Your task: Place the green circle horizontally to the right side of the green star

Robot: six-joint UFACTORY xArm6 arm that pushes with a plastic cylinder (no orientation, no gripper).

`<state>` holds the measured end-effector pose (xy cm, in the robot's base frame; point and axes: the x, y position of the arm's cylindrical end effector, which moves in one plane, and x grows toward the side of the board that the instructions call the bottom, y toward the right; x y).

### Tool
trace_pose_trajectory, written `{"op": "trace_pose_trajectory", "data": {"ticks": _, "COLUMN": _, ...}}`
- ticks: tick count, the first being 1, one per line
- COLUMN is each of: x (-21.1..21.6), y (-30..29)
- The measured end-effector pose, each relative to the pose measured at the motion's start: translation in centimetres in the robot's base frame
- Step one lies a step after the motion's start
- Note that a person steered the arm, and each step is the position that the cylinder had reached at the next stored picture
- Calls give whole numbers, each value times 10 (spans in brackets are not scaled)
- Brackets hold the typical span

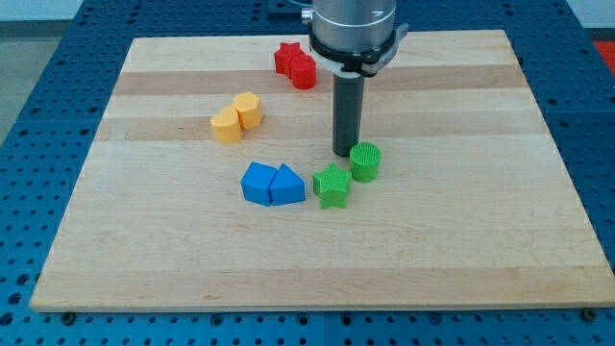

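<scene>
Yellow blocks (236,116): two touching, upper left of the wooden board (461,240).
Blue blocks (273,185): two touching, just left of the star.
Red blocks (295,64): two touching, near the view's top.
Green star (332,185): below my tip.
My tip (346,153): a bare rod grasping nothing, just beside the circle's upper left.
Green circle (365,161): right of the star and slightly higher, nearly touching it.

Tip (345,153) just beside green circle (365,161), near green star (332,185)
</scene>
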<state>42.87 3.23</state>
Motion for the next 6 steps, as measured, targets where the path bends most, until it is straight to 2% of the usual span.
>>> {"op": "trace_pose_trajectory", "data": {"ticks": 6, "x": 13, "y": 52}}
